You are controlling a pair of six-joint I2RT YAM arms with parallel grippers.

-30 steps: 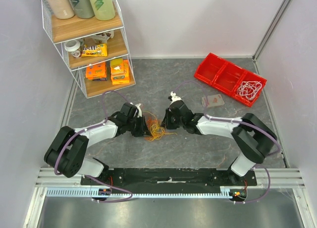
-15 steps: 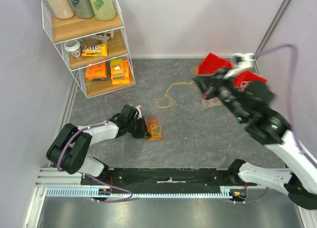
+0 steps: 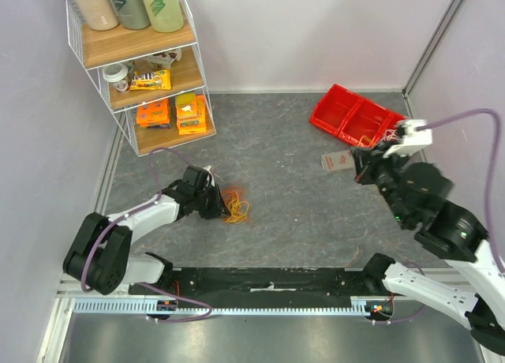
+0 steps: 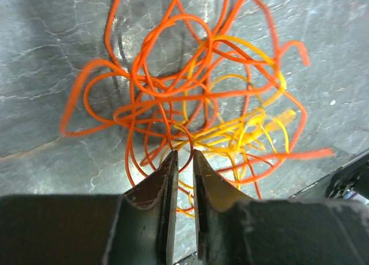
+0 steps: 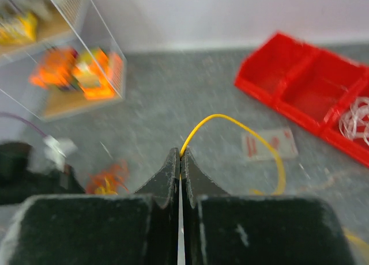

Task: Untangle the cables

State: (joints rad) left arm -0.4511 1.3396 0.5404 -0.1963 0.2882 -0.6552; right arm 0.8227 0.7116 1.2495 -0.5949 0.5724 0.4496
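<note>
Orange and yellow strands make up the tangle of cables. In the top view it lies on the grey bench, right at the tips of the left gripper on the side away from its arm. The right gripper is lifted off the bench, well apart from the tangle. A red tray sits just beyond it and a small flat card lies beside its tips. From up here neither gripper's jaws can be read.

In the left wrist view the two fingers stand almost together with only a thin slit between them. Orange strands run into that slit at the tips, but this gripper is opening, not clenched on the near edge of the tangle. Ahead of the tips the orange loops spread wide over the bench. The yellow strands bunch ahead and to the right, woven through the orange.

In the right wrist view the fingers are pressed flat together, pinching a yellow cable. It leaves the tips, arcs up and to the right, then drops behind the right finger. The red tray lies ahead to the right, with a white coil in its end compartment. The card lies ahead, under the arc. Low to the left, blurred, the orange tangle sits beside the dark left gripper. A wire shelf stands further ahead on that side.
</note>
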